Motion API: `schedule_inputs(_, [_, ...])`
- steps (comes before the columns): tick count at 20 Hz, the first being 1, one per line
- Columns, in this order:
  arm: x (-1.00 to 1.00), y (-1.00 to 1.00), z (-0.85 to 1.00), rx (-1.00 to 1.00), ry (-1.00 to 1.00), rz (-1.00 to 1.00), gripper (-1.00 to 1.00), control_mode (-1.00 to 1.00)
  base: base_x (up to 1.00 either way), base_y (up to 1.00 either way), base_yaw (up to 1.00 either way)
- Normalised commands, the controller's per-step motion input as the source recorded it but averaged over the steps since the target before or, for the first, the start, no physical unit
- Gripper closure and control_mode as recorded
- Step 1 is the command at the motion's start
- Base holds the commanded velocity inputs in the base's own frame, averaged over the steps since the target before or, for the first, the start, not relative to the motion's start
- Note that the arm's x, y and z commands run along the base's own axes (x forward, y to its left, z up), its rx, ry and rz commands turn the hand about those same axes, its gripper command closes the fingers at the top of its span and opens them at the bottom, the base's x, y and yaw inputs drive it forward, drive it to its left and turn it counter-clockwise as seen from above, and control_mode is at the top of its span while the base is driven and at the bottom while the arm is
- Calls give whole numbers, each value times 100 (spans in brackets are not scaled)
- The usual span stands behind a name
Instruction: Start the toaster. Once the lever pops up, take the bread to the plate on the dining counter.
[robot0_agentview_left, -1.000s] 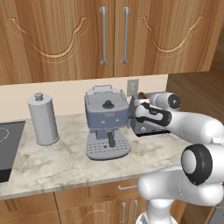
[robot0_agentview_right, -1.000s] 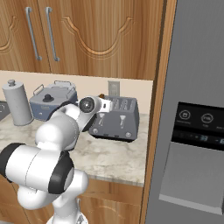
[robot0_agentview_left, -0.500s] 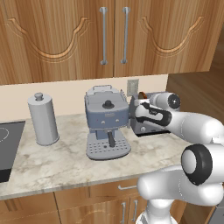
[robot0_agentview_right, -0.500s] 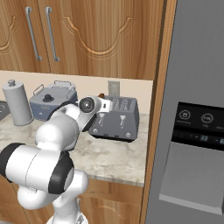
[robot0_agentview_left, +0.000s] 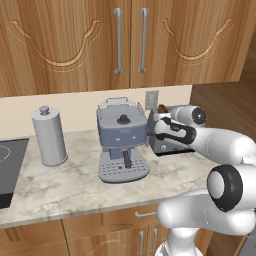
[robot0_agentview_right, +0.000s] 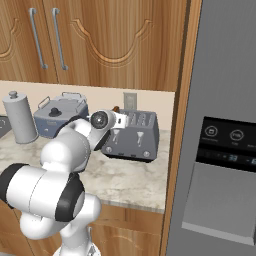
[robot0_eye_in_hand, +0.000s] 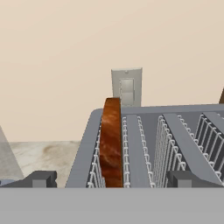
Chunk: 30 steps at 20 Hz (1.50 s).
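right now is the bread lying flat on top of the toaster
No, in the hand view the bread stands upright on edge inside the leftmost slot of the toaster, its crust poking above the rim.

Toaster (robot0_agentview_right: 132, 135): small boxy appliance, dark-grey body and face, standing upright on the marbled table (robot0_agentview_right: 125, 172) against the far wall, just right of the blue-grey espresso machine. Two pale levers and two round knobs show on its near face. Top carries several long parallel slots lined with wire racks (robot0_eye_in_hand: 168, 148).

Bread (robot0_eye_in_hand: 111, 142): one brown slice with a darker crust, standing upright on edge in the leftmost slot as seen from the hand camera. Its upper part rises above the toaster's top; the lower part sits down inside the slot between the wire racks. From the left base view, its tip (robot0_agentview_left: 162, 108) just peeks above the toaster (robot0_agentview_left: 167, 146).
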Motion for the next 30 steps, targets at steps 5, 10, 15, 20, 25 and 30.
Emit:
schedule_inputs(5, [0,0,0,0,0,0,-100,-100,0,0,0])
schedule_inputs(10, [0,0,0,0,0,0,-100,-100,0,0,0])
schedule_inputs(15, [0,0,0,0,0,0,-100,-100,0,0,0])
schedule_inputs(20, [0,0,0,0,0,0,-100,-100,0,0,0])
schedule_inputs(25, [0,0,0,0,0,0,-100,-100,0,0,0])
schedule_inputs(30, [0,0,0,0,0,0,-100,-100,0,0,0])
